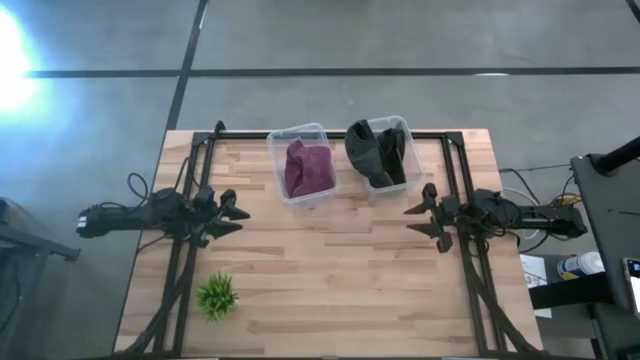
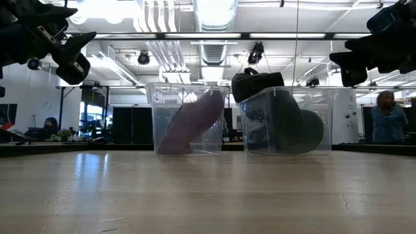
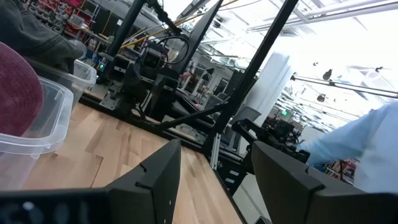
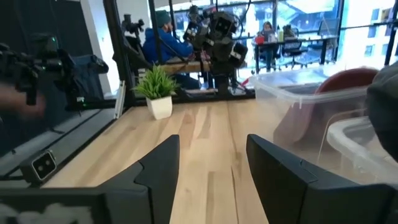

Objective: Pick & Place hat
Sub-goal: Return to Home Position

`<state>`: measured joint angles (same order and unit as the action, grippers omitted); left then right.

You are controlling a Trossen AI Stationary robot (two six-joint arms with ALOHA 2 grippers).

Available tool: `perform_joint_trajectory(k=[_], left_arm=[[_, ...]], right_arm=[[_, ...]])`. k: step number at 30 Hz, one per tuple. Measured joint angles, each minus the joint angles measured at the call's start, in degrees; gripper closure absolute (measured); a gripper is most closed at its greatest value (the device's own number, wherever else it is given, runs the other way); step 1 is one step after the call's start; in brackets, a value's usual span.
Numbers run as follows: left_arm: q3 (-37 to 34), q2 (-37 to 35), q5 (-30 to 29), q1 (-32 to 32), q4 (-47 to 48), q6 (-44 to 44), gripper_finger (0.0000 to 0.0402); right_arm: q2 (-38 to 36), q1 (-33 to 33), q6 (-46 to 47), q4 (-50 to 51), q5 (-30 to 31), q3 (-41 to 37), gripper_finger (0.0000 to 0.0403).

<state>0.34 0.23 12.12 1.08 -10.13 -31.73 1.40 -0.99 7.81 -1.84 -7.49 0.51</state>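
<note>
A maroon hat (image 1: 309, 166) sits inside the left clear bin (image 1: 281, 140), leaning against its wall (image 2: 188, 123). A dark grey hat (image 1: 378, 150) fills the right clear bin (image 1: 404, 128), part of it bulging over the rim (image 2: 257, 83). My left gripper (image 1: 240, 213) hovers open over the table's left side, away from both bins. My right gripper (image 1: 412, 220) hovers open over the right side, just nearer than the right bin. The left wrist view shows the maroon hat (image 3: 17, 93) in its bin; the right wrist view shows both bins (image 4: 311, 93).
A small green potted plant (image 1: 216, 296) stands near the table's near left corner. Black frame rails (image 1: 186, 200) run along the left and right (image 1: 463, 190) sides. Bare wood lies between the grippers. People sit in the room beyond the table (image 2: 388, 117).
</note>
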Motion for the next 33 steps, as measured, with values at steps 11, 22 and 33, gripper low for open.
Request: perform_joint_trajectory(k=[11, 22, 33], left_arm=[[0.0, 0.0, 0.0, 0.0, 0.0, 0.0, 0.0209], [0.0, -0.2, 0.0, 0.0, 2.3, 0.7, 0.0209], [0.0, -0.2, -15.2, -0.1, 9.2, 27.5, 0.0209]], right_arm=[[1.4, 0.0, 0.0, 0.0, 0.1, 0.0, 0.0219], [1.3, 0.0, 0.2, 0.0, 0.1, 0.0, 0.0220], [1.3, 0.0, 0.1, 0.0, 0.0, 0.0, 0.0220]])
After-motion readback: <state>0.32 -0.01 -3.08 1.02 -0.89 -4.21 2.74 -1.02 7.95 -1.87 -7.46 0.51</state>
